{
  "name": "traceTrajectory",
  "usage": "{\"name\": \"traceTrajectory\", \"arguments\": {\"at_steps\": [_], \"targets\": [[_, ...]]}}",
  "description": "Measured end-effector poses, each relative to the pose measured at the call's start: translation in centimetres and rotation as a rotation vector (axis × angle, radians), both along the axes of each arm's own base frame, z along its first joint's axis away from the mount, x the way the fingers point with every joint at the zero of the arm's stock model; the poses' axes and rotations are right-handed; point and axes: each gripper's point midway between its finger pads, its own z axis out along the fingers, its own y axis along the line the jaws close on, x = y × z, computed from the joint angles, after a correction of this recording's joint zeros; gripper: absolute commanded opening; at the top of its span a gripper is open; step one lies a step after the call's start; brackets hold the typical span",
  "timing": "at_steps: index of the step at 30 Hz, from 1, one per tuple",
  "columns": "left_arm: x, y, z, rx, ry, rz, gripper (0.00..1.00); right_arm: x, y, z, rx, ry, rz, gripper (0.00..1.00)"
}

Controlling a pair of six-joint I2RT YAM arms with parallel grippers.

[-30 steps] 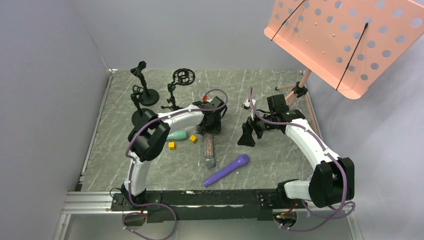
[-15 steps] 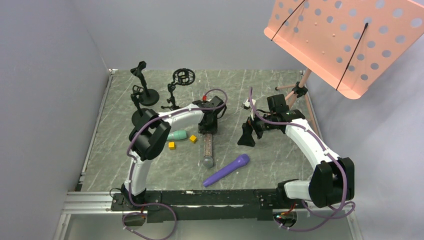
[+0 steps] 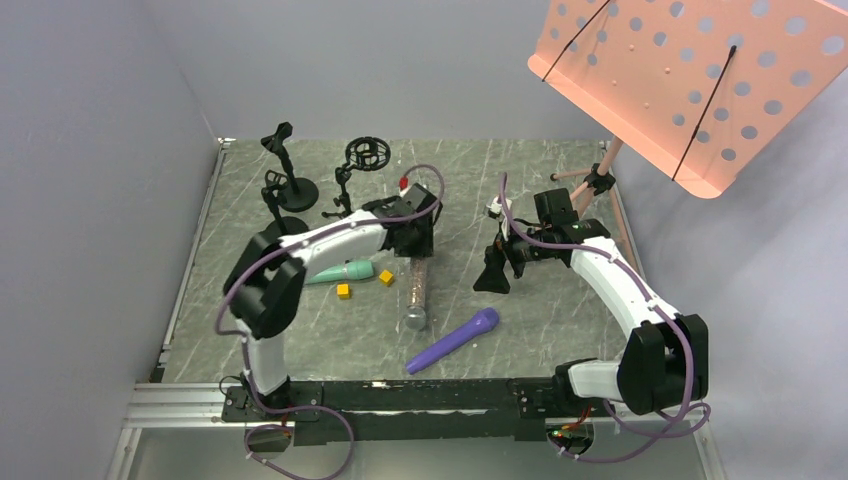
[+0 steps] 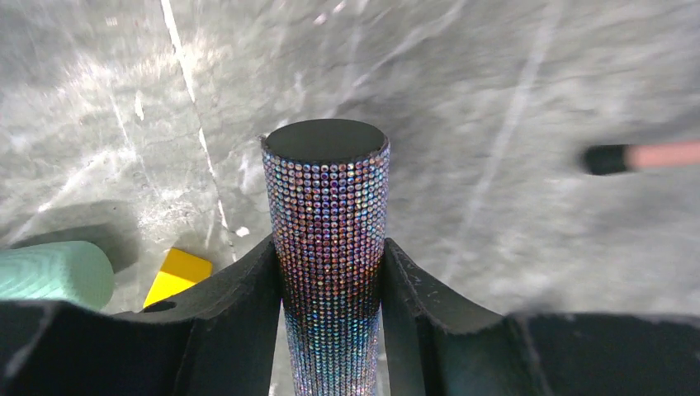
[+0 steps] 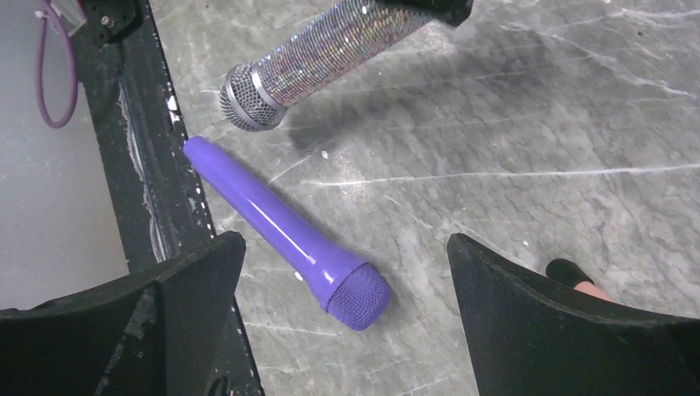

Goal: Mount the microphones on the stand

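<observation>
Glitter all over the shaft, and my left gripper (image 4: 328, 247) is now clamped on it. Both fingers press the sides of the glitter mic (image 4: 328, 198) near its flat black butt end. A second ago those jaws were wide and just straddling it, so that's the grab done. My elbow has also swung out left and the wrist pulled back a bit, and the mic came along. In the right wrist view its mesh head sits just above its own shadow, so I reckon it's coming off the table (image 3: 560, 330). That puts mic one in hand, and next up is handing it over to my right gripper.

My right gripper (image 5: 342, 247) is wide open, holding nothing, parked above the purple mic (image 5: 281, 235).

Head count:
- Three mics: glitter in my grip, purple lying near the front middle, teal mic (image 3: 345, 271) lying under my left forearm.
- Three black stands (image 3: 290, 180) at the back left, one with a ring top, all empty.
- Two yellow cubes (image 3: 343, 291) by the teal one.
- One pink music stand (image 3: 690, 80) off to the right.
</observation>
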Motion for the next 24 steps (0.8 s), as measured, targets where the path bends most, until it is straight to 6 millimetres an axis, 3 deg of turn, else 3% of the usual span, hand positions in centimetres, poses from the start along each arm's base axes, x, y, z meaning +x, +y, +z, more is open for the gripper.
{"name": "traceTrajectory", "arguments": {"at_steps": [5, 10, 14, 19, 24], "targets": [[1.0, -1.2, 8.8, -0.213, -0.186, -0.012, 0.00, -0.7, 0.9, -0.1, 0.051, 0.049, 0.042, 1.00], [0.7, -1.2, 14.6, -0.398, -0.327, -0.021, 0.00, -1.7, 2.3, -0.4, 0.082, 0.107, 0.093, 1.00], [-0.1, -0.6, 15.9, -0.500, -0.383, -0.007, 0.00, -1.7, 3.9, 1.4, 0.143, 0.140, 0.113, 1.00], [-0.9, -0.1, 15.4, -0.603, -0.431, 0.021, 0.00, 0.5, 6.4, 4.9, 0.266, 0.138, 0.069, 1.00], [-1.4, 0.3, 16.0, -0.701, -0.476, 0.044, 0.00, 0.6, 9.9, 5.8, 0.326, 0.193, 0.092, 0.99]]}}
